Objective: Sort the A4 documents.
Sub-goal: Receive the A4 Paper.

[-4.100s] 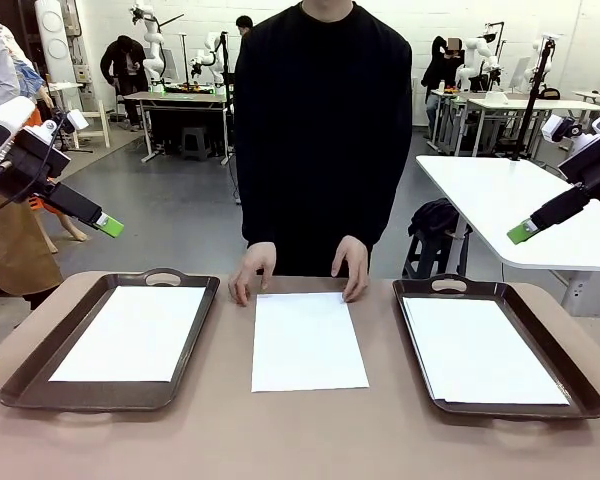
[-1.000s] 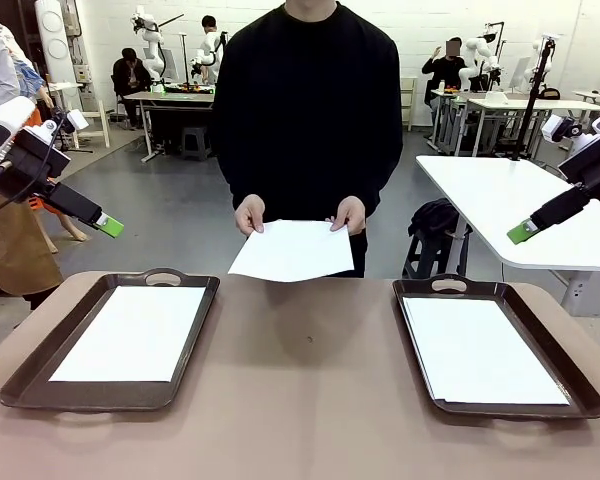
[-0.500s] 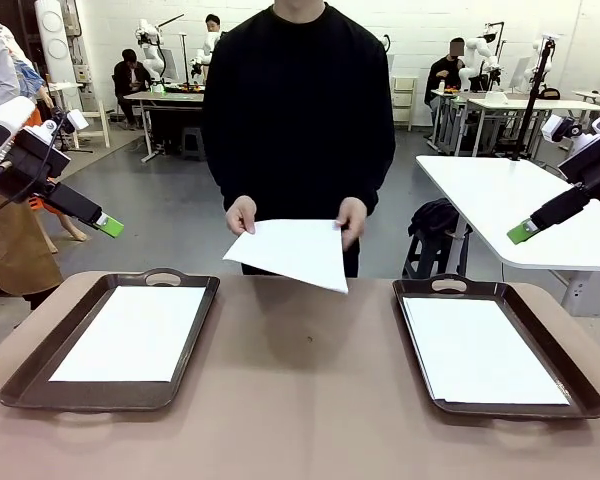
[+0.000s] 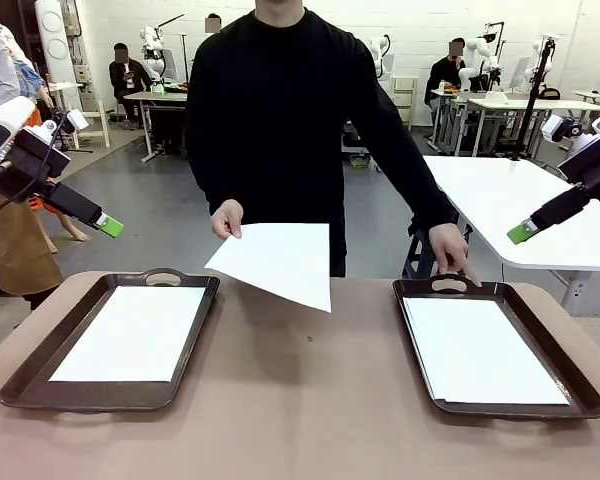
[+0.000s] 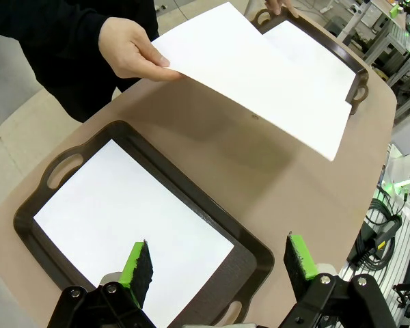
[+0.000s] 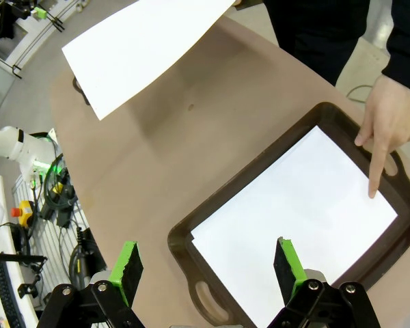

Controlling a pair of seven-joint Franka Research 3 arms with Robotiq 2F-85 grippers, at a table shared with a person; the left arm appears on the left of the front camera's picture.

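Three A4 sheets are in play. One white sheet (image 4: 278,262) is held in the air above the far middle of the brown table (image 4: 300,420), pinched at a corner by one of the person's hands (image 4: 226,218); it tilts down toward the robot and touches nothing else. A second sheet (image 4: 132,331) lies flat inside the dark tray (image 4: 40,362) on the robot's left, and a third (image 4: 480,350) lies inside the dark tray (image 4: 570,375) on the robot's right (it may be more than one sheet stacked there, but the edge is too fine to tell). The person's other hand (image 4: 450,247) reaches to that right tray, its forefinger pointing down at the far rim by the handle; in the right wrist view the fingertip sits over the paper's edge.

The left gripper (image 5: 219,263) hangs above the left tray with its green-padded fingers spread wide and nothing between them. The right gripper (image 6: 206,263) hangs above the right tray, its fingers likewise spread and bare.
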